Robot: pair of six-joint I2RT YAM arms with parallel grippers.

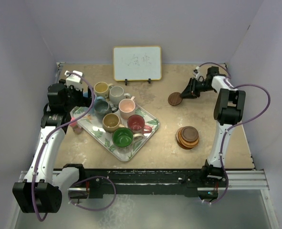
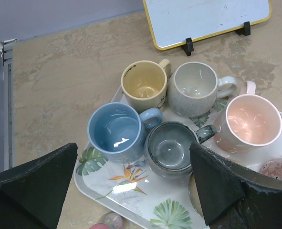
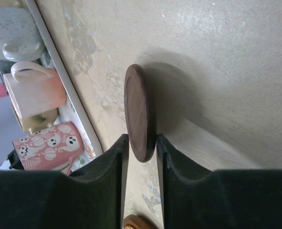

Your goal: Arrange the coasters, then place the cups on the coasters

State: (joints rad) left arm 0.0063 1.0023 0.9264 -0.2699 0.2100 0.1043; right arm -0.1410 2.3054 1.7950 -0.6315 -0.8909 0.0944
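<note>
Beyond the coaster stack [image 1: 187,137], right gripper [image 3: 141,139] barely parted around dark coaster [image 3: 140,105], hold unclear, left gripper [image 2: 133,157] wide open, empty, above cups [image 2: 194,88]; tilted release could send coaster rolling

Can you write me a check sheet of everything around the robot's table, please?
Surface: beige mottled tabletop, no spills seen.
Job's things: eight ceramic mugs on the leaf-patterned tray; a stack of round wooden coasters; one dark brown coaster lies apart, further back.
Clutter: yellow-framed whiteboard at the back.
Grippers: left gripper open above the mugs; right gripper has fingers either side of the dark brown coaster, grip unclear.
Cables: purple cables loop along both arms.
Surroundings: lilac walls on three sides.
</note>
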